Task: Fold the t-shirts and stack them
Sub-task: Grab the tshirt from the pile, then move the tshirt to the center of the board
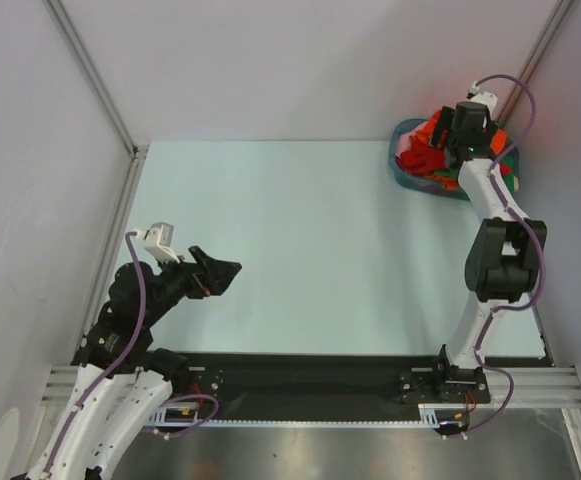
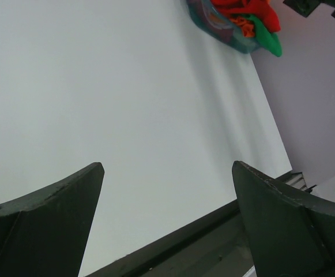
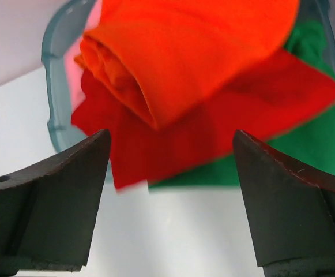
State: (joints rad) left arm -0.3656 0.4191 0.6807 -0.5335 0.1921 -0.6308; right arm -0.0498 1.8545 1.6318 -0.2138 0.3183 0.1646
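The t-shirts lie in a crumpled heap in the bluish tub (image 1: 402,165) at the table's far right. In the right wrist view a bunched orange t-shirt (image 3: 184,52) lies on top of a red one (image 3: 213,127) and a green one (image 3: 305,150), with a strip of pink (image 3: 72,69) at the tub's rim (image 3: 55,75). My right gripper (image 3: 170,150) hangs open just above the pile (image 1: 425,150), nothing between its fingers. My left gripper (image 1: 222,268) is open and empty at the near left. It (image 2: 167,167) faces the distant tub (image 2: 225,32) across the table.
The pale table (image 1: 300,250) is bounded by grey walls and metal frame posts on the left and back. A black strip (image 1: 310,370) runs along the near edge between the two arm bases. The tub sits close to the right wall.
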